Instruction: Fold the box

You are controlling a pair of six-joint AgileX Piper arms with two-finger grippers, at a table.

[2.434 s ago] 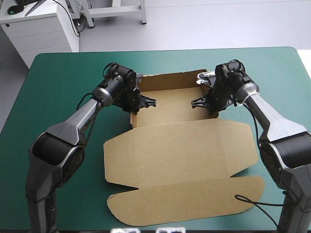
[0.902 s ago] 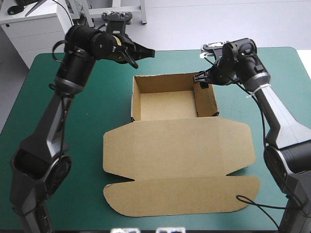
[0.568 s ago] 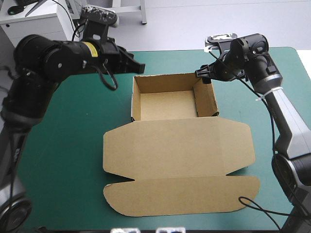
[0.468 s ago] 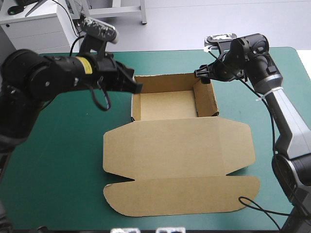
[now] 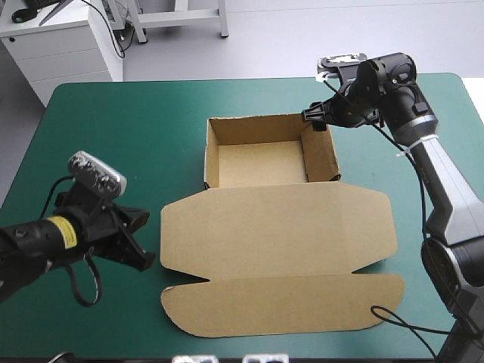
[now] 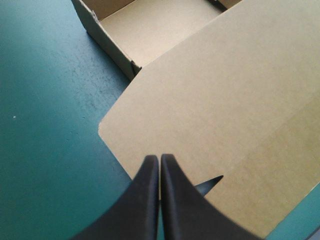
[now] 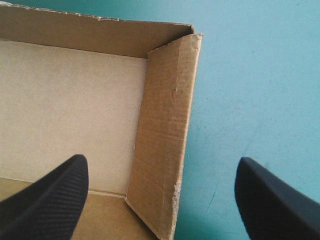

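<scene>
1. I find the box (image 5: 266, 198) mid-table (image 5: 98, 128), tray (image 5: 261, 162) toward the far edge, lid (image 5: 280, 242) flat before it.
2. Left gripper (image 5: 146, 259): high above the table, left of the lid.
3. Right gripper (image 5: 314, 119): over the tray's far right corner.

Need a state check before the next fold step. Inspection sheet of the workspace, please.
surface: table, teal-green cover lying flat.
job's things: box, brown, an open tray with its walls up; lid lying flat toward the near edge, front flap flat too.
clutter: nothing seen.
end effectors: left end effector shut, nothing between its fingers, high above the table, left of the lid. Right end effector open, over the tray's right wall near the far corner, holding nothing.
cables: a black cable loops over the front flap's right end.
surroundings: nothing seen at or over the table.
</scene>
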